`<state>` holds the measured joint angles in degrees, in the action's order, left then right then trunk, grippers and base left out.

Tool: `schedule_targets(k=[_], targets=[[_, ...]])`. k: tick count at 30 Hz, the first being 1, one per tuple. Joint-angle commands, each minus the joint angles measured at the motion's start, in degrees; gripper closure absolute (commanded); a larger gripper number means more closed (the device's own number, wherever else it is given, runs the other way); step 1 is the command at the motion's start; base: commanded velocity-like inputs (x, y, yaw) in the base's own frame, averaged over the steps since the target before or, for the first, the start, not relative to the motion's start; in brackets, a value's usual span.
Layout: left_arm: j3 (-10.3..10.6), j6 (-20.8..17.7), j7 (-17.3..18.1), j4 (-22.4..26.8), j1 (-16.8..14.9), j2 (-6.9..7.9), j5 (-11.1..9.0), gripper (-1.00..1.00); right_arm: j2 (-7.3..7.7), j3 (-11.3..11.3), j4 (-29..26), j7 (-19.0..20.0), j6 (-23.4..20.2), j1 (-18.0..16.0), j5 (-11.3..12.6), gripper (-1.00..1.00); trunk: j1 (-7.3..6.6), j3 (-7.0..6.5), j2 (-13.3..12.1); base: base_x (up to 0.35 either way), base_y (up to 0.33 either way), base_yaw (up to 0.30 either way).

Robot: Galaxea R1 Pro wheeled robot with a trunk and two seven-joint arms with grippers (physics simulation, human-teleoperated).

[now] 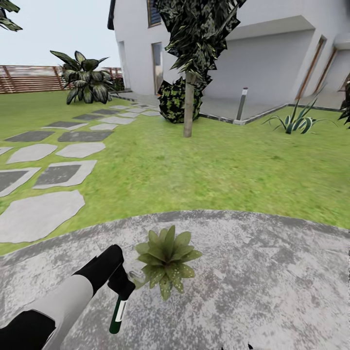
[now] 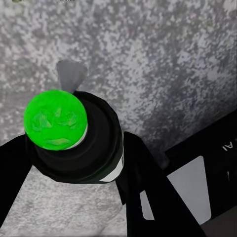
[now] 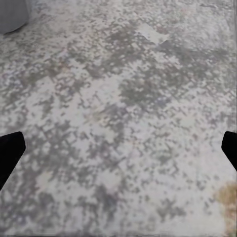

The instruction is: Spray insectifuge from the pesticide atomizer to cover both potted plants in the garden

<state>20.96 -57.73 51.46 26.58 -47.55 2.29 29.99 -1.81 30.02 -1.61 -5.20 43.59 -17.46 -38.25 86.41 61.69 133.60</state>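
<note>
Clamped between the fingers of my left hand (image 1: pixel 122 284), the pesticide atomizer (image 1: pixel 118 311) hangs bottle-down with its pale spray head turned toward the speckled potted plant (image 1: pixel 166 258) just beside it, which looks like the right aim for wetting those leaves. That forearm reaches forward low over the grey patio (image 1: pixel 272 272), wrist bent down. Over the same paving, my right hand (image 3: pixel 118 148) has its fingers (image 3: pixel 10 150) spread wide, holding nothing.
</note>
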Motion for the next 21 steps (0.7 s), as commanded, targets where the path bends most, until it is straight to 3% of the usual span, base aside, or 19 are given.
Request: schedule_targets(k=[1,10,17,21], targets=[[0.2,-0.1,0.6,0.1,0.0,0.03,0.5,1.0,-0.02,0.1,0.0,-0.6,0.1,0.0,-0.6,-1.0,-0.01,0.05,0.0,-0.004,0.303,-0.274],[0.5,-0.2,0.6,0.2,0.0,-0.26,0.6,1.0,-0.03,0.1,0.0,-0.5,0.1,0.0,-0.6,-1.0,-0.01,0.05,0.0,-0.017,0.306,-0.22],[0.4,-0.1,0.5,0.1,0.0,0.12,0.6,1.0,-0.03,0.1,0.0,-0.6,0.1,0.0,-0.6,-1.0,-0.01,0.05,0.0,-0.001,0.024,-0.021],[0.5,-0.1,0.5,0.1,0.0,0.17,0.7,1.0,-0.03,0.1,0.0,-0.6,0.1,0.0,-0.6,-1.0,-0.01,0.05,0.0,0.0,0.0,-0.247]])
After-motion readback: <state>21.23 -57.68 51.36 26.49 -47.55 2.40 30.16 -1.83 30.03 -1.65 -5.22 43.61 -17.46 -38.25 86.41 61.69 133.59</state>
